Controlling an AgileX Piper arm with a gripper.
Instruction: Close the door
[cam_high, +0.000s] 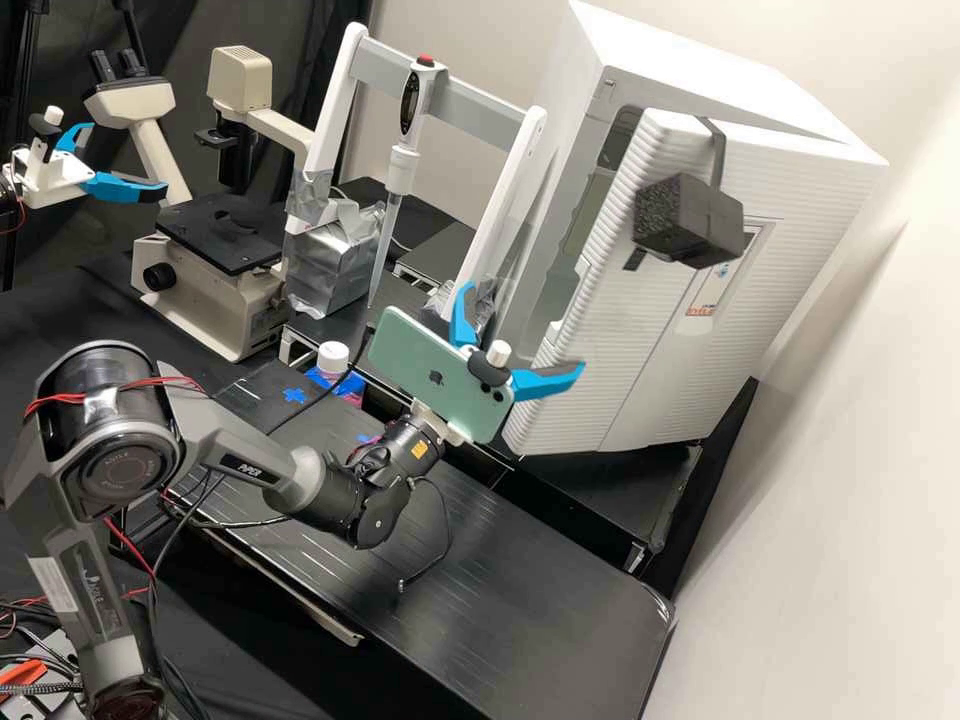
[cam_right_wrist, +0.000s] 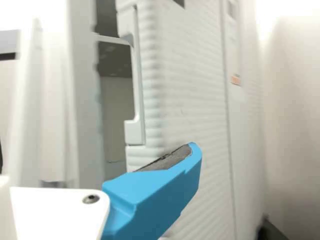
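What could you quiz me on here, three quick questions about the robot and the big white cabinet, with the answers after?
1. Multiple choice: what hangs on the front of the cabinet door?
A) a white bottle
B) a black box
C) a pair of gloves

2. True or false: the door is fully shut, with no gap along its handle side.

3. Fill in the blank: the robot's gripper stands open, and its fingers are bright ____.

Key: 1. B; 2. False, a gap shows beside the door's handle; 3. blue
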